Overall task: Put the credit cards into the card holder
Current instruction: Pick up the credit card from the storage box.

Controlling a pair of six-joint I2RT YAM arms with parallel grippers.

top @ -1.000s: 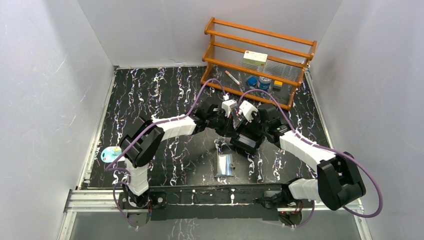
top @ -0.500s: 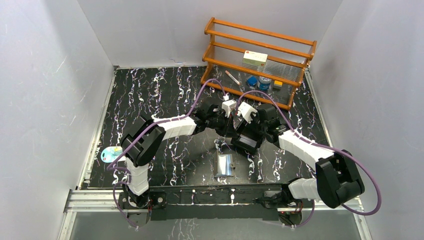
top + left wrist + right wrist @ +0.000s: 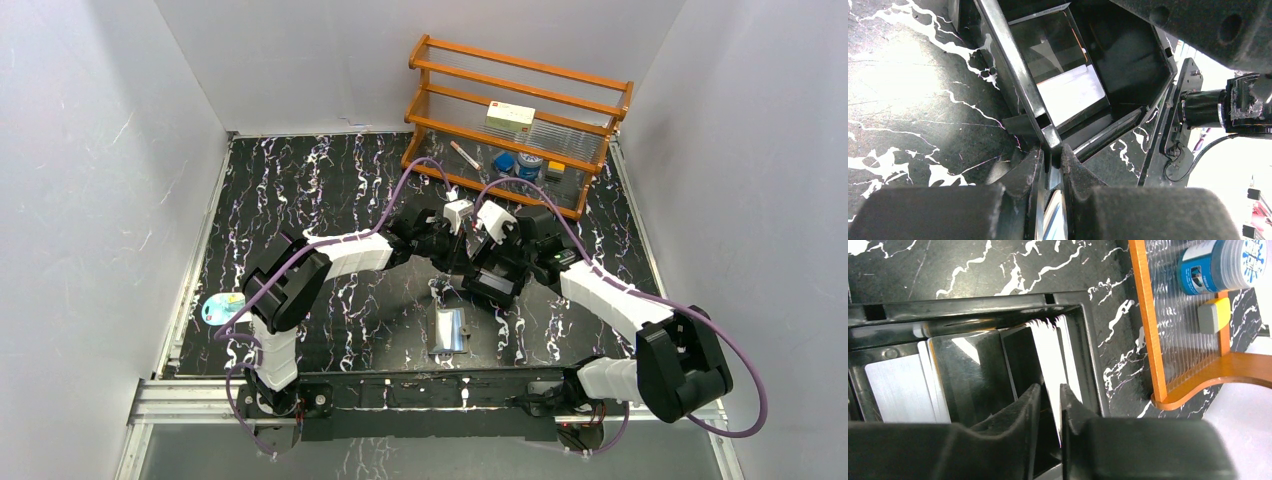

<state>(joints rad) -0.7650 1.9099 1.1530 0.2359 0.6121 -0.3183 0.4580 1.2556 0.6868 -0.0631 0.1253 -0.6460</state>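
A black tray holds several pale credit cards. My left gripper is shut on the tray's corner wall. My right gripper reaches into the tray, its jaws close together on a white card standing on edge near the tray's right wall. More cards lie flat at the tray's left end. In the top view both grippers meet over the tray and hide most of it. The card holder, flat, grey and shiny, lies on the table in front of them, untouched.
A wooden rack stands at the back right with a small box, blue jars and a pen-like stick; its orange foot is close beside the tray. A round blue tag lies at the left edge. White walls enclose the table.
The right arm has shifted slightly over the tray. The left arm, the tray and the card holder have stayed in place.
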